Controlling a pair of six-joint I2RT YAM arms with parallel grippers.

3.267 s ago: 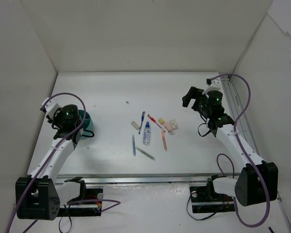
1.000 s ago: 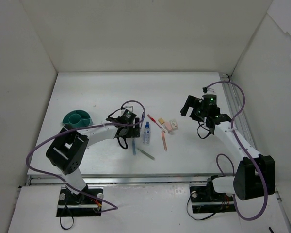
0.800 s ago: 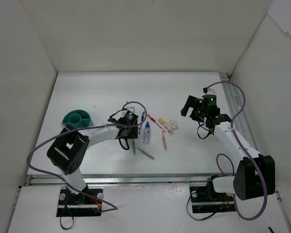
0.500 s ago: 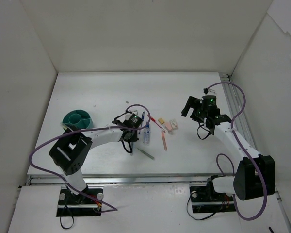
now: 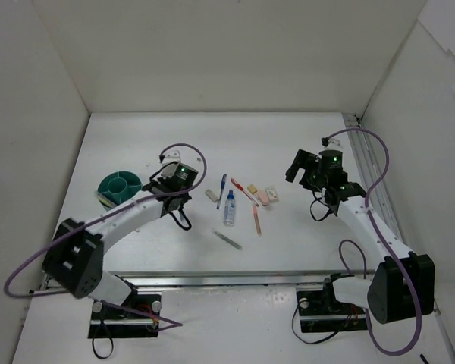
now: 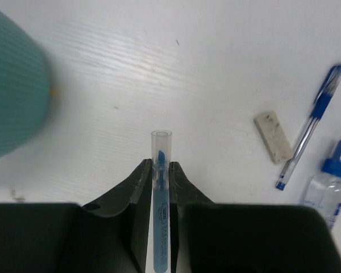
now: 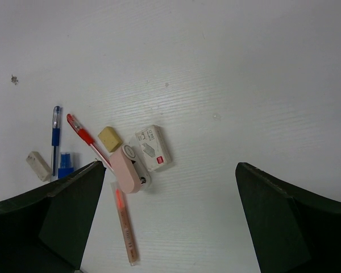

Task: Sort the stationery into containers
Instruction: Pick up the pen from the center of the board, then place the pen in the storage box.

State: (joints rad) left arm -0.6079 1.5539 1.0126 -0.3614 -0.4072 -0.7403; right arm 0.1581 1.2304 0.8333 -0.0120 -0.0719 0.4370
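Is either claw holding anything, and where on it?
Left claw pinches the pale blue pen partway along its barrel, clear end poking out. Right claw is open, empty.

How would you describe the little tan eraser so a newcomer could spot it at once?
Look at the middle of the table. Between the red pen and the printed white box lies the tan eraser, the only yellowish square block there.
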